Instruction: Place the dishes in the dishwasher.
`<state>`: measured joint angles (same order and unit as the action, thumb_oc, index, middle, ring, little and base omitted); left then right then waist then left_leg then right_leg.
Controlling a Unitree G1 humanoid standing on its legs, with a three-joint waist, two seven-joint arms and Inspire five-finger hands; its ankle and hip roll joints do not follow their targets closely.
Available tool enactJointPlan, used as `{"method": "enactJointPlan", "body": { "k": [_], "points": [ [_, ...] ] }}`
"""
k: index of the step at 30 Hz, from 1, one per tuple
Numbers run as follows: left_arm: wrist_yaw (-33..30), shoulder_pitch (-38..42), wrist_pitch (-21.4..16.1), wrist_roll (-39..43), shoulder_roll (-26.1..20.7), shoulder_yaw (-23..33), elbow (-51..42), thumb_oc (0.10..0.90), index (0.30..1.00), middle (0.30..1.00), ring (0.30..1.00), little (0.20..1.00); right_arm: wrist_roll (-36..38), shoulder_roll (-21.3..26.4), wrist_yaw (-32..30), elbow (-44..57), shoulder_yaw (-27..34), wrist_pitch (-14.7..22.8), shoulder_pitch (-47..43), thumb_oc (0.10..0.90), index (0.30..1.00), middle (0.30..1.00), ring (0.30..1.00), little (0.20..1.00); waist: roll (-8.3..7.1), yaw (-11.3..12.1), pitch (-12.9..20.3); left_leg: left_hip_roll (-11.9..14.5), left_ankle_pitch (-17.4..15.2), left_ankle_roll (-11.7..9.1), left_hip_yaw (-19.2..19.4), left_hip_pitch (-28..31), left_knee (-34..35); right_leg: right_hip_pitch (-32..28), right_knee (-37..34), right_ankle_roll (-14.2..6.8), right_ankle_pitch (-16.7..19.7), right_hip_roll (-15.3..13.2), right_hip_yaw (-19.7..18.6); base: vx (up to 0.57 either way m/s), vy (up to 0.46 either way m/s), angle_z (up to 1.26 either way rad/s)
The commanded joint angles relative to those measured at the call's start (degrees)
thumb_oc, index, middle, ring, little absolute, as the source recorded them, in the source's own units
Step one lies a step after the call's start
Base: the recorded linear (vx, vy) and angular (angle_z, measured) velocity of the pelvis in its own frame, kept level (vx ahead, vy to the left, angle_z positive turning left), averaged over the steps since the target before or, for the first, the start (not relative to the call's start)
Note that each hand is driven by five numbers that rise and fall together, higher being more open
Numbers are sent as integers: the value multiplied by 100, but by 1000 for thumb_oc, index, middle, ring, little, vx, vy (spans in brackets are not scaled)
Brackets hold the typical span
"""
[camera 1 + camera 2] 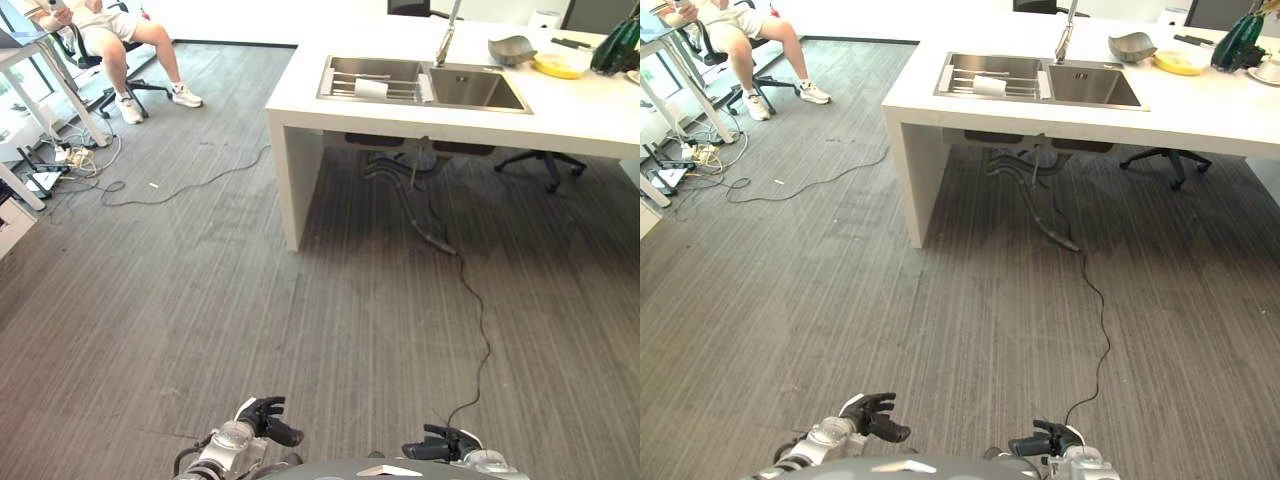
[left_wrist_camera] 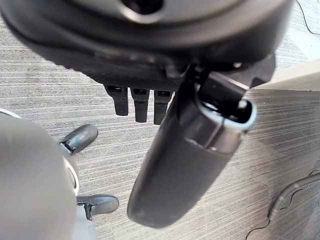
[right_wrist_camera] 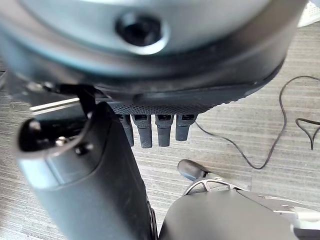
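A grey bowl [image 1: 512, 48] and a yellow dish [image 1: 560, 65] stand on the white counter [image 1: 600, 115] far ahead at the right, beyond a steel double sink [image 1: 470, 90]. In the sink's left basin a white cup-like thing [image 1: 371, 88] lies on a rack. My left hand [image 1: 262, 415] and right hand [image 1: 440, 445] hang low over the carpet, a long way from the counter. Both are relaxed and hold nothing, as the left wrist view of the left hand [image 2: 185, 165] and the right wrist view of the right hand [image 3: 100, 185] also show.
A green bottle [image 1: 615, 45] stands at the counter's far right, and a faucet [image 1: 445, 40] rises behind the sink. An office chair base [image 1: 545, 165] and hoses [image 1: 420, 200] sit under the counter. A person [image 1: 120, 40] sits at the far left by a desk [image 1: 30, 70] and floor cables [image 1: 70, 160].
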<state>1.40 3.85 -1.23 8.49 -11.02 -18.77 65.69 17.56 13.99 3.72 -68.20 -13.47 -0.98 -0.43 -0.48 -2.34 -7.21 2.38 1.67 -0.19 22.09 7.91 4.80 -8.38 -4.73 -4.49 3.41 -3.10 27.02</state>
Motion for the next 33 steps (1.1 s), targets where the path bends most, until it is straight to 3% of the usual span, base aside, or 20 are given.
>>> {"method": "enactJointPlan", "body": {
  "k": [1,11,21,22,23,24,26,27,29,30,31,32,33],
  "points": [
    [14,395,-241,208,91,-23,247,800,900,900,900,900,-171,51,79,-236,-129,114,-370,800,900,900,900,900,58,-50,-95,393,54,-679,176,43,20,25,-27,-440,-362,-343,33,-6,6,-3],
    [56,311,-216,349,111,101,342,800,900,900,900,900,-118,13,172,-340,-130,67,-354,800,900,900,900,900,22,-31,-5,382,21,-665,160,89,20,-10,-27,-447,-368,-331,24,0,0,0],
    [56,500,-238,487,119,86,160,800,900,900,900,900,-88,134,200,-306,-19,-43,-500,800,900,900,900,900,32,-43,9,131,-149,-485,178,67,20,89,53,-604,-180,-562,36,19,82,-3],
    [47,543,-235,537,106,101,126,800,900,900,900,900,-61,160,186,-270,11,-45,-524,800,900,900,900,900,47,-50,-15,69,-177,-430,177,68,20,174,312,-635,-248,-674,45,12,291,-1],
    [17,636,-211,622,86,112,74,800,900,900,900,900,18,188,181,-138,74,-53,-561,800,900,900,900,900,82,-63,-119,-57,-277,-276,127,83,20,508,1211,-651,-314,-987,14,3,251,1],
    [17,642,-209,623,86,113,75,800,900,900,900,900,18,189,181,-135,75,-56,-564,800,900,900,900,900,75,-57,-115,-73,-283,-265,133,74,20,548,1275,-662,-343,-1018,-2,2,270,-4],
    [-100,831,-195,807,59,154,-29,800,900,900,900,900,91,216,136,12,116,-48,-613,800,900,900,900,900,55,-101,-345,-278,-526,1,114,204,20,1208,2779,-811,-38,-1604,-101,50,268,-5],
    [-108,891,-197,855,59,159,-44,800,900,900,900,900,128,203,118,-6,140,-52,-624,800,900,900,900,900,51,-107,-386,-313,-607,21,146,268,20,1333,3026,-826,73,-1702,-34,135,195,-13],
    [-137,926,-205,918,58,163,-62,800,900,900,900,900,154,193,108,-7,168,-62,-621,800,900,900,900,900,48,-99,-417,-323,-665,21,183,319,20,1445,3054,-817,58,-1750,50,171,-10,-12],
    [-171,977,-247,982,58,166,-159,800,900,900,900,900,138,220,97,59,153,-53,-616,800,900,900,900,900,85,-109,-428,-304,-706,-45,207,417,20,1609,2475,-727,-73,-1560,283,168,-75,-2],
    [-172,975,-246,984,60,165,-161,800,900,900,900,900,138,222,97,63,153,-55,-614,800,900,900,900,900,101,-109,-426,-280,-705,-56,207,416,20,1586,2430,-711,-63,-1525,301,334,-174,-8],
    [-165,1031,-246,940,33,137,-301,800,900,900,900,900,163,294,51,157,197,-42,-602,800,900,900,900,900,94,-153,-446,-318,-757,-121,150,504,20,1715,1660,-743,58,-1310,395,172,-112,-5],
    [-165,1030,-243,940,33,137,-304,800,900,900,900,900,163,294,50,159,198,-44,-602,800,900,900,900,900,106,-155,-447,-301,-755,-127,148,505,20,1688,1603,-736,84,-1280,410,382,-223,-5]
  ]
}}
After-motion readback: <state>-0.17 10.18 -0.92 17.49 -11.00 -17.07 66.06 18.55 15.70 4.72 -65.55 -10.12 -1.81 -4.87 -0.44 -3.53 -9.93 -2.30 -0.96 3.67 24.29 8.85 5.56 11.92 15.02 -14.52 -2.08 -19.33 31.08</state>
